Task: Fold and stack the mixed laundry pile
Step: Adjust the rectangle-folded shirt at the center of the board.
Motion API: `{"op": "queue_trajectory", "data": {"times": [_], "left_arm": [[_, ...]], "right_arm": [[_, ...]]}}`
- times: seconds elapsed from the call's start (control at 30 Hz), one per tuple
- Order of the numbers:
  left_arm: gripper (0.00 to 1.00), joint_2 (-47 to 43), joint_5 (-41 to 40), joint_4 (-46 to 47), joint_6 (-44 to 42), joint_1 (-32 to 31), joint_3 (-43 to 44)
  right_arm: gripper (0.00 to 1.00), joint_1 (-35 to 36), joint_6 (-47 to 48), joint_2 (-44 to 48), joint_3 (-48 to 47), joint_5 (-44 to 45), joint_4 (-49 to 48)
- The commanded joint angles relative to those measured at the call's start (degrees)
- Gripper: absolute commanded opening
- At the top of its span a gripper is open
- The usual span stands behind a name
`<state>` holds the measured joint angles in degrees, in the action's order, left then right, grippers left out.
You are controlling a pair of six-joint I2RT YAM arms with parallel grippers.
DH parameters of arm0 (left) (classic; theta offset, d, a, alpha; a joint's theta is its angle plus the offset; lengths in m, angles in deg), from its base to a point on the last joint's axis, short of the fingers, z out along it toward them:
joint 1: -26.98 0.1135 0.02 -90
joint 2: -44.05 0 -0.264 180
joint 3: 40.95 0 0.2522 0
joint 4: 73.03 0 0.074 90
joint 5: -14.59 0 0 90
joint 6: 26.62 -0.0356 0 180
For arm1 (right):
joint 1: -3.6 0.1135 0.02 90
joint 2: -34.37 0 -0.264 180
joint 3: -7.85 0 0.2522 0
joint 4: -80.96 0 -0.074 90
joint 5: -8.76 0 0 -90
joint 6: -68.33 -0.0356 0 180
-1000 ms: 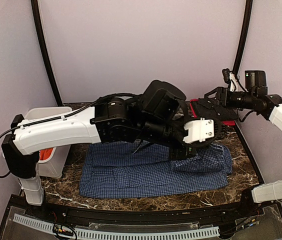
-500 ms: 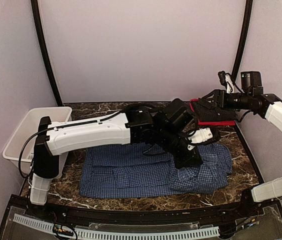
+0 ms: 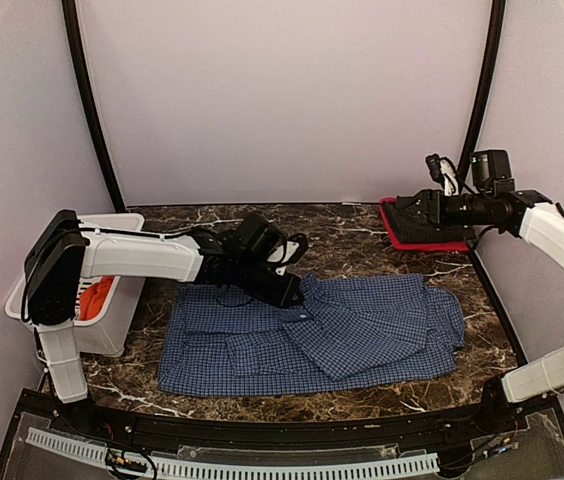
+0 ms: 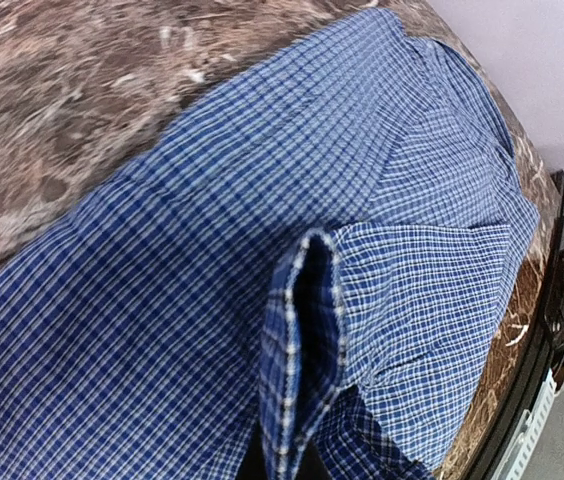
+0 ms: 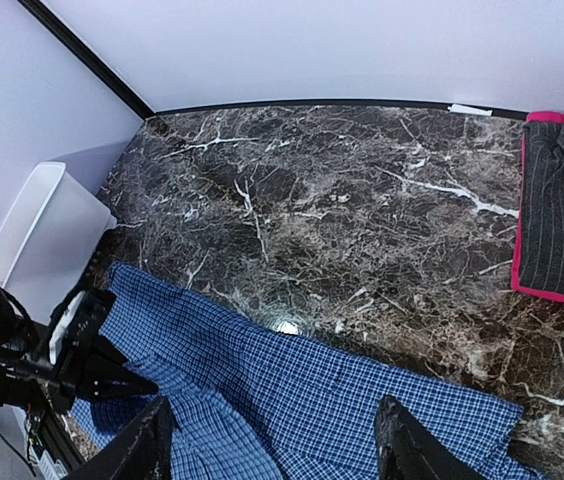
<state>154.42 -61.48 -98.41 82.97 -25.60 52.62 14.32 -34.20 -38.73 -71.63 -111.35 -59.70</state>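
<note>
**Left gripper clamped on the checked shirt, right gripper open at the back corner**

I see the blue-and-white checked shirt lying spread in the middle of the marble table, with its long side along the near edge. On its right half, one part is folded over the body.

My left gripper is low at the far edge of the shirt. In the left wrist view a raised fold of the checked cloth goes in between its fingers, so I read the jaws as closed on the shirt.

The right gripper is in the air at the rear right corner. Its two fingers stand wide apart with nothing between them. In that corner a folded dark striped cloth lies on a red cloth.

The white basket stands at the left side of the table, beside the shirt. An orange-red garment shows in it, partly hidden by the left arm.
</note>
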Motion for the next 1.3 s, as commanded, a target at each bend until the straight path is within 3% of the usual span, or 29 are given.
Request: {"op": "queue_trajectory", "data": {"times": [0.0,0.5,0.67,0.77,0.87,1.03,1.2,1.27], "left_arm": [[0.0,-7.41,-4.03,9.3,9.13,2.48,-8.22],[0.02,-13.54,-18.8,12.08,17.68,3.59,-22.9],[0.33,-13.83,-21.47,4.77,14.05,3.6,-19.97],[0.6,-16.04,-28.09,-1.18,10.7,3.58,-16.53],[0.67,-17.34,-31.46,-4.78,5.35,3.95,-13.21],[0.68,-13.35,-28.81,-11.03,-3.48,3.98,-4.44],[0.67,-9.38,-11.88,-9.32,-11.45,4.03,-0.85],[0.65,-6.63,-10.14,-10.28,-12.19,4.0,0.72]], "right_arm": [[0.65,-0.2,-0.02,-0.29,2.01,-2.2,-2.04],[0.62,-0.18,-0.93,-0.53,6.75,-4.62,-2.1],[0.57,0.54,-1.1,-0.98,7.56,-4.54,0.81],[0.55,1.45,-1.81,0.16,9.08,-3.3,2.66],[0.52,2.98,-3.87,1.75,11.17,-1.02,4.11],[0.49,8.38,-9.85,3.77,16.45,2.29,4.22],[0.48,13.35,-15.72,3.45,21.89,4.52,1.0],[0.47,14.96,-16.98,2.45,23.04,5.86,0.18]]}}
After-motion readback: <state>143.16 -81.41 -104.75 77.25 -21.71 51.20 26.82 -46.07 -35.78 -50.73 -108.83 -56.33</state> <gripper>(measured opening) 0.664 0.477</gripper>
